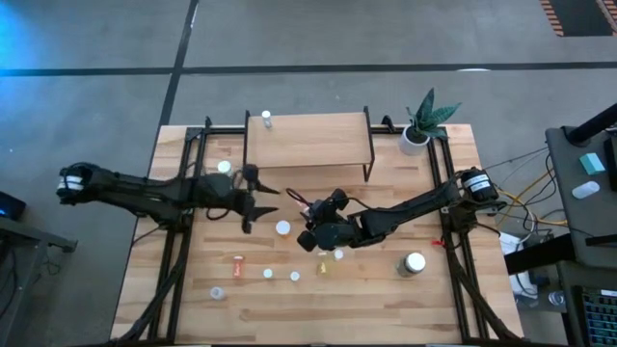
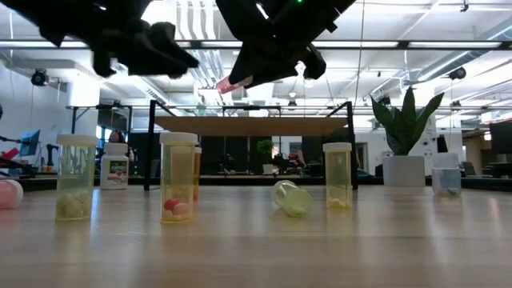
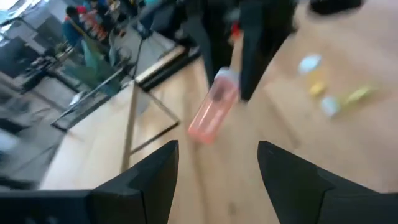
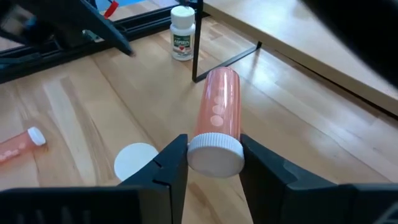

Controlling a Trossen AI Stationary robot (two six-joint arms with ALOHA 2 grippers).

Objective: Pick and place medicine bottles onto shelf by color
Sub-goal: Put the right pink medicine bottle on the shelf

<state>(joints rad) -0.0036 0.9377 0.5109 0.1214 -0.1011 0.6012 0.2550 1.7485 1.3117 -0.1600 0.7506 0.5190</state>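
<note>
My right gripper (image 4: 214, 163) is shut on a pink bottle with a white cap (image 4: 217, 106), held in the air over the middle of the table (image 2: 232, 82), in front of the shelf (image 1: 308, 140). My left gripper (image 3: 217, 168) is open and empty; it is just to the left of the right gripper (image 1: 258, 204), with its fingers pointing toward the pink bottle (image 3: 211, 112). A small white bottle (image 1: 266, 120) stands on the shelf's far left corner. Several bottles stand or lie on the near half of the table (image 1: 268, 274). My right gripper pinches the pink bottle's white cap (image 4: 214, 154) between its two fingers, one on each side. The pink body sticks out forward past the fingertips, toward the shelf. The bottle is tilted and lifted clear of the table.
A white labelled bottle (image 4: 182, 25) stands by the shelf's left leg. A white-capped bottle (image 4: 135, 160) stands below the gripper, and a pink bottle (image 4: 18, 144) lies nearby. A larger bottle (image 1: 415, 262) stands at the near right, a potted plant (image 1: 419, 125) at the far right.
</note>
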